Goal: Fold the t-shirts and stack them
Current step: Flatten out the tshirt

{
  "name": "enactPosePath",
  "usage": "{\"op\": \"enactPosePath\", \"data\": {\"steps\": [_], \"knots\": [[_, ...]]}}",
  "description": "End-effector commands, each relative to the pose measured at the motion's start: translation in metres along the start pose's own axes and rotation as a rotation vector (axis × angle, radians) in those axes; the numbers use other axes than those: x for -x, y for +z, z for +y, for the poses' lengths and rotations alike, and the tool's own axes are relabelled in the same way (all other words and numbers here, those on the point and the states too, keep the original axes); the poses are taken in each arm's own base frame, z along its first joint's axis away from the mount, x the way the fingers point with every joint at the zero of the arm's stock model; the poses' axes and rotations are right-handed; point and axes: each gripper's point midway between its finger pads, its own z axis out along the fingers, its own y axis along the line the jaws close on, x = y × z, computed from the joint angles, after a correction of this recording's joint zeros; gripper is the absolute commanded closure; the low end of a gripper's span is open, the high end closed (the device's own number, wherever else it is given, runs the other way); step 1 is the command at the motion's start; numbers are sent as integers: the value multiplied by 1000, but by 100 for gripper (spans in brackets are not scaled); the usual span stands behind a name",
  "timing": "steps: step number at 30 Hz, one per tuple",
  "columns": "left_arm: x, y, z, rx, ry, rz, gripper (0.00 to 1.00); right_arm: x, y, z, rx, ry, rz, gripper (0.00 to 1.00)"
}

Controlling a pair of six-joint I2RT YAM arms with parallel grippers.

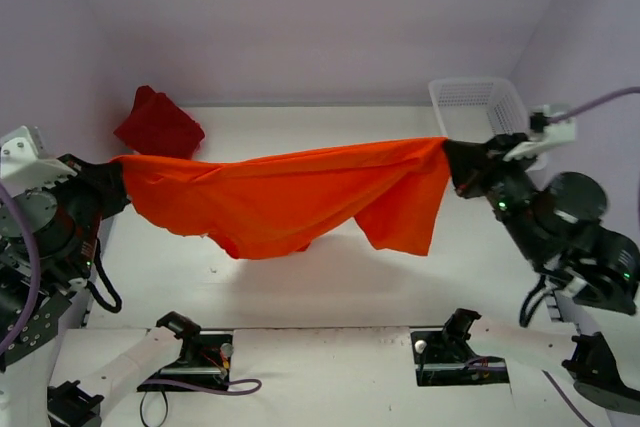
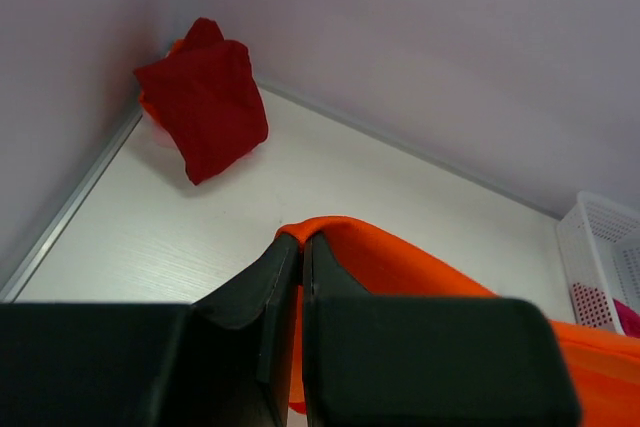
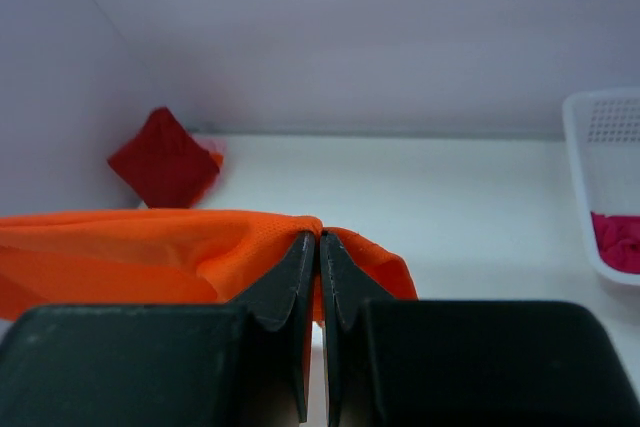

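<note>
Top external view: I have the orange t-shirt strung between both arms, above the white table. It runs from the left side of the workspace to the right as one long band. The upper edge is pulled nearly straight and the lower part sags in loose folds. I cannot tell from this view whether the lowest fold touches the table.

Left gripper: jaws pressed together on the shirt's left end. The left wrist view shows the two dark fingers nearly meeting, with a ridge of orange cloth pinched at their tips and more cloth trailing off to the right.

Right gripper: also clamped tight, on the shirt's right end. In the right wrist view the cloth bunches over the fingertips and spreads away to the left.

Dark red t-shirt: lies as a folded bundle in the far left corner of the table, against the wall. It is well apart from both grippers and behind the left end of the orange one. A sliver of orange shows at its edge in the wrist views, and I cannot tell what that is.

White mesh basket: sits in the far right corner, just behind the right gripper. The crimson-pink t-shirt lies crumpled inside it.
</note>
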Motion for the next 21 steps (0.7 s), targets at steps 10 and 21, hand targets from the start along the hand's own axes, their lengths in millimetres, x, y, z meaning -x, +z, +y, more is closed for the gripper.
{"op": "enactPosePath", "data": {"steps": [10, 21], "knots": [[54, -23, 14, 30, -47, -162, 100, 64, -57, -29, 17, 114, -220, 100], [73, -39, 27, 55, -37, -222, 100, 27, -46, 5, 179, 86, -105, 100]]}}
